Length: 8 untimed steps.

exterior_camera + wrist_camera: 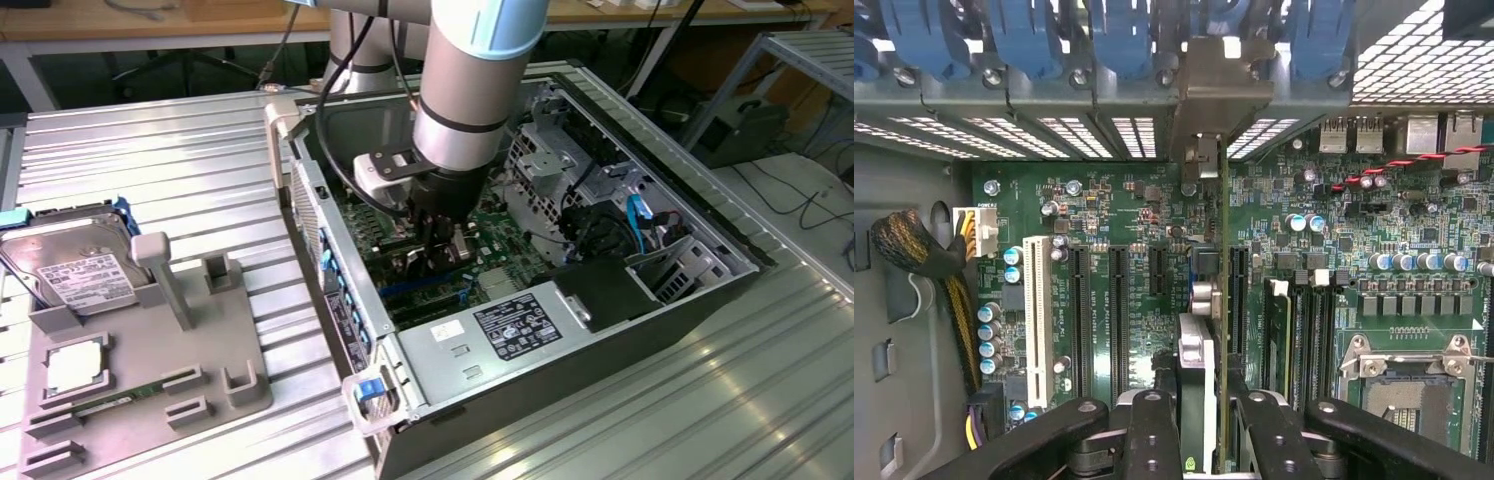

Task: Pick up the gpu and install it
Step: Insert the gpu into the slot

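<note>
Dark fingers (1154,430) of the end effector (1206,420) sit closest to the wrist camera, drawn in narrow and clamped on the gpu (1220,280), which is seen edge-on as a thin upright board running away from the grip. Its silver bracket (1219,95) reaches the rear wall of the case, among the blue retention clips (1014,40). The board's lower edge hangs just beside a black expansion slot (1240,300) on the motherboard (1104,200); whether the connector has entered that slot cannot be told.

In the exterior view the end effector (447,235) is down inside the open computer case (694,290), above the motherboard. The case lies on the ribbed metal table (160,140). Well apart, toward the exterior view's left, a grey fixture (200,350) carries the hard drive (74,270) and the CPU chip (76,365).

Judging by this, the pick-up is done and the insertion is in hand. Seating appears to call for the card edge to sit squarely over the slot, the bracket in its rear opening, and the press kept straight.
</note>
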### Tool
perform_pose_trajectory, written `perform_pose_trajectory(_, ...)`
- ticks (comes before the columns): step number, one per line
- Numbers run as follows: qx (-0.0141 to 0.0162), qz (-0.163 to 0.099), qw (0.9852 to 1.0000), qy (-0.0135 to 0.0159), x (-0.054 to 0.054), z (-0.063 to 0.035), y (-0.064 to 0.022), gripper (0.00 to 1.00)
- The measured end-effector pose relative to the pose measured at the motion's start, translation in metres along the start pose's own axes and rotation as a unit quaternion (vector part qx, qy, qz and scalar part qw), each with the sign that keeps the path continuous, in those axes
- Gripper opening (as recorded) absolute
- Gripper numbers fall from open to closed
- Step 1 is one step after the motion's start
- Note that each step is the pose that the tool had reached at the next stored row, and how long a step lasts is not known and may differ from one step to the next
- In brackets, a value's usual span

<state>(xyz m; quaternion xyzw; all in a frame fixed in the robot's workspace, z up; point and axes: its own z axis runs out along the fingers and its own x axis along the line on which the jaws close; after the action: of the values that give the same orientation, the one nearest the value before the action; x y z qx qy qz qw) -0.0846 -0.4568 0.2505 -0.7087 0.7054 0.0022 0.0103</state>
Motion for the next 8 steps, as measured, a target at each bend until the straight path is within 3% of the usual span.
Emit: perform_pose_trajectory(8,0.0,0.0,1.0,0.0001,0.0012,-0.0001,0.0,0.28)
